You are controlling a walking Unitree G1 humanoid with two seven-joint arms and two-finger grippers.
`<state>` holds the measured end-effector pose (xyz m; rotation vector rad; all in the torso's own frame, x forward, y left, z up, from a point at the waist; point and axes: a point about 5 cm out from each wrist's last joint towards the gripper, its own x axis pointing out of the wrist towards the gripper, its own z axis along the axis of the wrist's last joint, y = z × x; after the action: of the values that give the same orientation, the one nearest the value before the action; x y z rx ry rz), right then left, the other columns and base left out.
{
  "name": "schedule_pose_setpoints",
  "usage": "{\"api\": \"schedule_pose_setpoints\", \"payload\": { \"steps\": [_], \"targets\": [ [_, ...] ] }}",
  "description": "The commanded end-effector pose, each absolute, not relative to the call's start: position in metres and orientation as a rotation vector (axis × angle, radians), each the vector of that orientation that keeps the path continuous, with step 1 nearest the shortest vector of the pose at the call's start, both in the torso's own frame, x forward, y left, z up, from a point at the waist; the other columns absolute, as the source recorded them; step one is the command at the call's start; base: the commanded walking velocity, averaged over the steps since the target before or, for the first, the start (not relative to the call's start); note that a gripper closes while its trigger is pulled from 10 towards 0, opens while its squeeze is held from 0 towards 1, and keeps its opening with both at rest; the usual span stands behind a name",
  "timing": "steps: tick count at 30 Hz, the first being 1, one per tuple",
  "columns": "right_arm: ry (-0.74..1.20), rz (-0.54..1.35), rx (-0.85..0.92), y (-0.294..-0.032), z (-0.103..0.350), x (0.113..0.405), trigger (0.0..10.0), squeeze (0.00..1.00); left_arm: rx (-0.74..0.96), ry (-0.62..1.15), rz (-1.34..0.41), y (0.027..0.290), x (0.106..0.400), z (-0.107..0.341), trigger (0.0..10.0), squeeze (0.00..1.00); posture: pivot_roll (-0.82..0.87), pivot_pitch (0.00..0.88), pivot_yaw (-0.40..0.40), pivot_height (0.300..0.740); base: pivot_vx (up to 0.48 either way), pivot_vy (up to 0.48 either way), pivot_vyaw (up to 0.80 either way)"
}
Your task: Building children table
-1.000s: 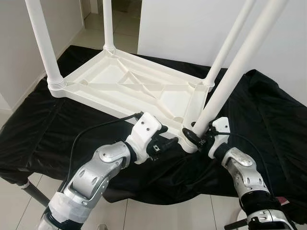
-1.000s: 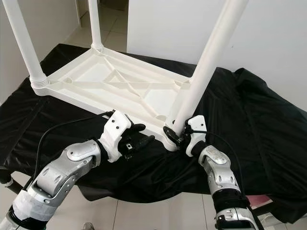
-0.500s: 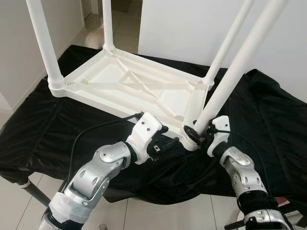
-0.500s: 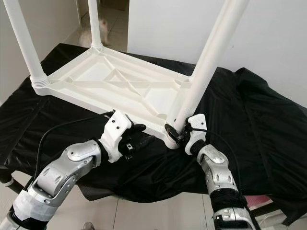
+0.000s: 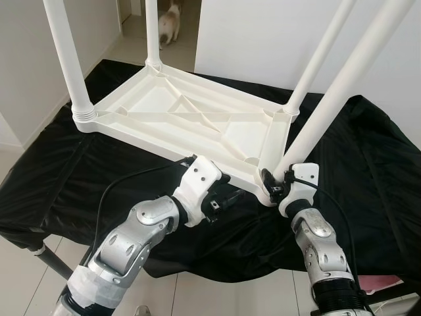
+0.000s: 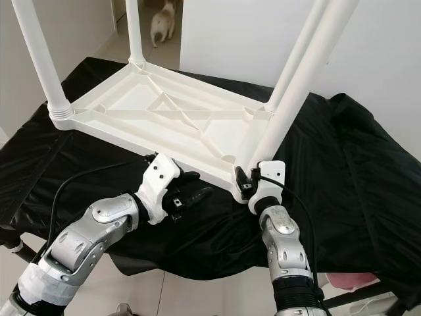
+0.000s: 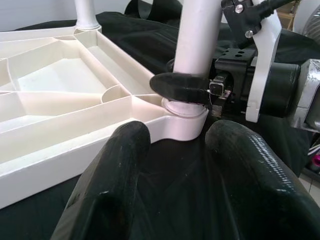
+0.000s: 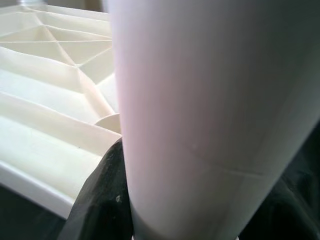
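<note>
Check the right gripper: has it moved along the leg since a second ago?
Cannot tell. The camera shifted, and the right gripper still clamps the base of the near table leg at the tabletop's corner socket.

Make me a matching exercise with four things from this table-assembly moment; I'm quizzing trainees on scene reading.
Things:
1. upturned white plastic tabletop
2. near right white table leg
3. left gripper
4. small light-coloured dog

States:
A. open, holding nothing
B. in the far doorway
C. lying on the black cloth
D. clamped at its base by the right gripper

Pairs: 1-C, 2-D, 3-A, 4-B
</note>
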<state>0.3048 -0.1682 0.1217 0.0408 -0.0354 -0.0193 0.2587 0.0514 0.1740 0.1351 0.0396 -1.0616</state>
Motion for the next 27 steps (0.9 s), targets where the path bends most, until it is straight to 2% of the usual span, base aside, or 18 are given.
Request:
{"api": "schedule_pose_setpoints", "payload": {
  "steps": [1,5,18,19,27],
  "targets": [
    [-0.035,-0.226,0.014,-0.184,0.122,0.302,10.0,0.00,0.140,0.045,-1.130,0.047,0.256,0.174,10.0,0.00,0.04,0.046,-0.106,0.740,0.000,0.000,0.00],
    [-0.027,-0.220,0.073,-0.165,0.122,0.304,10.0,0.00,0.138,0.046,-1.138,0.045,0.255,0.173,10.0,0.00,0.04,0.037,-0.105,0.740,0.000,0.000,0.00],
    [-0.046,-0.228,0.055,-0.173,0.129,0.310,10.0,0.00,0.142,0.042,-1.136,0.045,0.255,0.173,10.0,0.00,0.05,0.027,-0.120,0.740,0.000,0.000,0.00],
    [-0.057,-0.214,0.054,-0.171,0.131,0.311,10.0,1.00,0.142,0.042,-1.134,0.045,0.255,0.172,10.0,0.00,0.05,0.025,-0.121,0.740,0.000,0.000,0.00],
    [-0.058,-0.165,0.040,-0.158,0.130,0.308,10.0,1.00,0.140,0.042,-1.133,0.044,0.253,0.171,10.0,0.00,0.05,0.015,-0.129,0.740,0.000,0.000,0.00]
  ]
}}
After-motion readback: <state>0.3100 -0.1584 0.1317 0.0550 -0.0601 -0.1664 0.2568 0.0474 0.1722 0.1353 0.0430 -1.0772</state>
